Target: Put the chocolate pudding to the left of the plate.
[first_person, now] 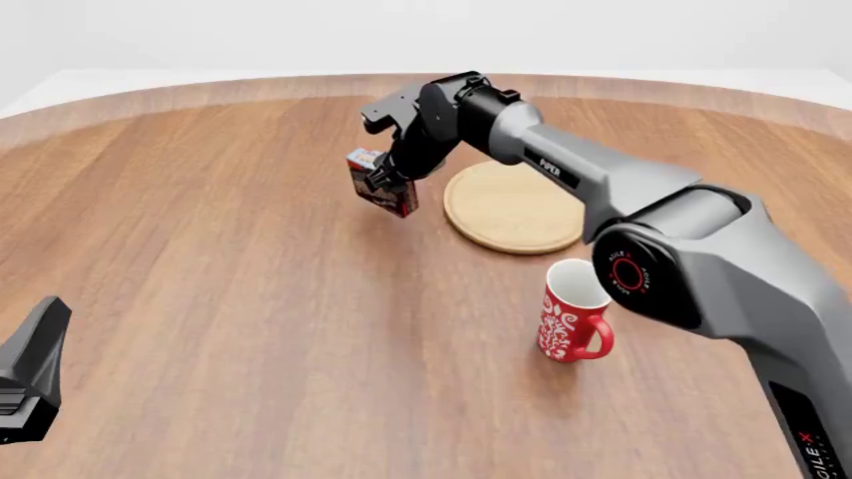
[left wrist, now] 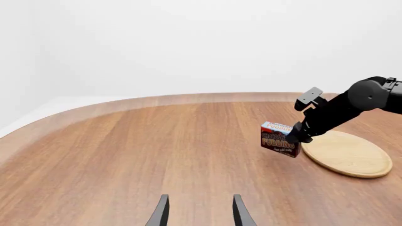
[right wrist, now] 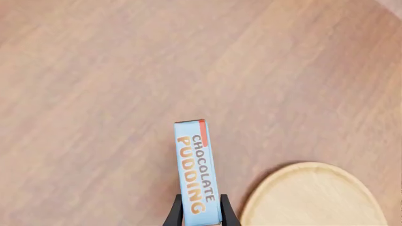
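The chocolate pudding (first_person: 377, 185) is a small box with a dark brown front and a light blue top. My right gripper (first_person: 390, 178) is shut on it and holds it upright just left of the plate (first_person: 517, 208), a round light-tan wooden disc. I cannot tell if the box touches the table. In the right wrist view the fingers (right wrist: 173, 214) clamp the box (right wrist: 197, 169) by its broad faces, with the plate (right wrist: 314, 197) beside it. The left wrist view shows the box (left wrist: 278, 139), the plate (left wrist: 349, 153) and my open, empty left gripper (left wrist: 201, 214), well short of them.
A red patterned mug (first_person: 573, 319) stands upright on the near side of the plate, close to its rim. The right arm (first_person: 600, 175) stretches over the plate. Part of the left arm (first_person: 30, 374) shows at the near left edge of the wooden table (first_person: 200, 249).
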Controlling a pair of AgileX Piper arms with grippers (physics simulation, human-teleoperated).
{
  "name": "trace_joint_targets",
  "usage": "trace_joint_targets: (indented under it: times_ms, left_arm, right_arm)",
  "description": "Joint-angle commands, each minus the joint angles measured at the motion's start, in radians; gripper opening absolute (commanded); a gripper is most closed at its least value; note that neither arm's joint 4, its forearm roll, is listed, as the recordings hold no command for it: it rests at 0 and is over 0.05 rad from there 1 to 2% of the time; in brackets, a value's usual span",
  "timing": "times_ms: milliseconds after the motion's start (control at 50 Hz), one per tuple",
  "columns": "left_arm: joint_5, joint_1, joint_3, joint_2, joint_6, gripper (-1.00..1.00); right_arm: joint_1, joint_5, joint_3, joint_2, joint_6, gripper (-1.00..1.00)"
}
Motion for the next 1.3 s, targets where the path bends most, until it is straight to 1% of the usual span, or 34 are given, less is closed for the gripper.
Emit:
trace_joint_targets:
  times_ms: [20,180,640,800,840,860,900,920,940,1000,1060,1180,1300]
  left_arm:
    - [0.000,0.000,0.000,0.000,0.000,1.00]
    - [0.000,0.000,0.000,0.000,0.000,1.00]
    - [0.000,0.000,0.000,0.000,0.000,1.00]
    - [0.000,0.000,0.000,0.000,0.000,1.00]
    - [0.000,0.000,0.000,0.000,0.000,1.00]
    - [0.000,0.000,0.000,0.000,0.000,1.00]
    - [0.000,0.000,0.000,0.000,0.000,1.00]
    - [0.000,0.000,0.000,0.000,0.000,1.00]
    - [0.000,0.000,0.000,0.000,0.000,1.00]
    - [0.000,0.000,0.000,0.000,0.000,1.00]
    - [0.000,0.000,0.000,0.000,0.000,1.00]
    - [0.000,0.000,0.000,0.000,0.000,1.00]
    - [0.000,0.000,0.000,0.000,0.000,1.00]
  right_arm:
    - [-0.013,0.055,-0.084,0.046,0.006,-1.00]
    - [-0.012,0.070,-0.105,0.058,0.015,-1.00]
    - [-0.014,0.106,-0.145,0.085,0.007,-1.00]
    - [-0.008,0.110,-0.136,0.082,0.009,-1.00]
    - [-0.002,0.100,-0.110,0.063,0.014,-1.00]
    - [-0.006,0.094,-0.108,0.047,0.014,1.00]
    - [-0.001,0.099,-0.113,0.033,0.027,1.00]
    - [-0.013,0.098,-0.128,0.035,0.008,1.00]
    - [-0.017,0.103,-0.147,0.038,0.013,1.00]
    - [-0.013,0.099,-0.129,0.015,0.009,1.00]
    - [-0.012,0.076,-0.082,-0.008,0.003,1.00]
    - [-0.020,0.055,-0.049,-0.024,-0.008,1.00]
    - [-0.018,0.021,0.029,-0.070,-0.002,1.00]
